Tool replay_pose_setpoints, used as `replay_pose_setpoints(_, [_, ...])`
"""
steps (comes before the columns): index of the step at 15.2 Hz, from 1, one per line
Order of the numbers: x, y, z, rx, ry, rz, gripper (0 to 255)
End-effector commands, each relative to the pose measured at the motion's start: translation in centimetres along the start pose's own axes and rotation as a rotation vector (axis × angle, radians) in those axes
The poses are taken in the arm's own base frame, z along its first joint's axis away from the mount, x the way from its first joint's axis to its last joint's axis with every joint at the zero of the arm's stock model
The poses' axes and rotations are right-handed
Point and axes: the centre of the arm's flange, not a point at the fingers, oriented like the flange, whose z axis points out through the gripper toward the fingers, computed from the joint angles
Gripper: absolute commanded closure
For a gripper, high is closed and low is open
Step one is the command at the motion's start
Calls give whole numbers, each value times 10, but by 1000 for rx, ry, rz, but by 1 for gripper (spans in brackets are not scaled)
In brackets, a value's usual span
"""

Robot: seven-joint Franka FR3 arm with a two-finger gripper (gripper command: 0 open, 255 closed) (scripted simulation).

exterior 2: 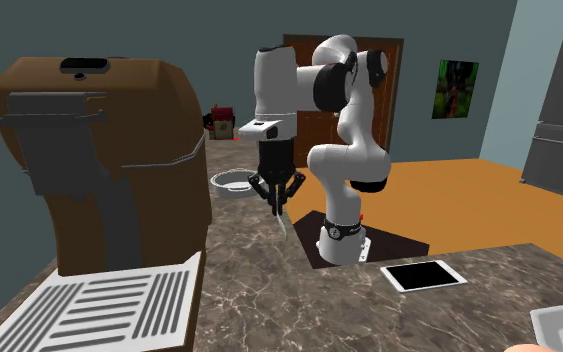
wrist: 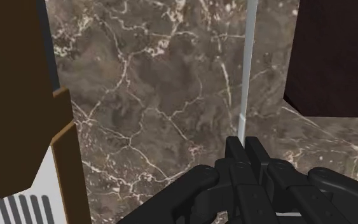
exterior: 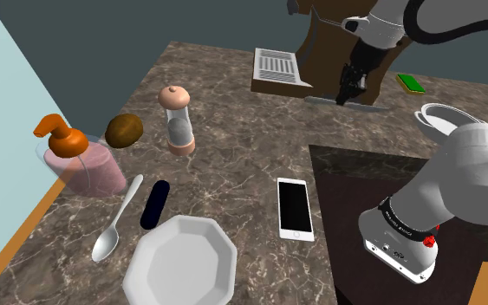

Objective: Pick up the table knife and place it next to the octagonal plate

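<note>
Table knife [wrist: 247,70] lies level across the fingertips, a thin grey piece along the marbled brown worktop [wrist: 158,95]. The claw is closed on it: the two black fingers [wrist: 234,156] stand pressed together with the middle part of the knife between them.

In the second exterior view the knife [exterior 2: 285,222] is held about level under the claw [exterior 2: 278,198], seen nearly end-on; if it touches the worktop, I cannot tell.

In the shoulder view the claw [exterior: 348,95] and the knife [exterior: 327,100] are at the far side of the worktop, right of the middle. They are just beside a brown machine [exterior: 324,61] with a white slotted tray [exterior: 278,66].

The octagonal plate [exterior: 181,264] is white and lies at the near edge, left of the middle, well apart from the knife. Between them, nearer to the plate, a phone [exterior: 295,208] with a black screen lies flat. A spoon [exterior: 116,221] lies just left of the plate.
</note>
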Motion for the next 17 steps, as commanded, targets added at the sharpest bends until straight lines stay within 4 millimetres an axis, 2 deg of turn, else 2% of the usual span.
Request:
replay_pose_setpoints(1, [14, -22, 2, 0, 0, 2, 255])
replay_pose_setpoints(17, [137, -194, 5, 0, 0, 2, 255])
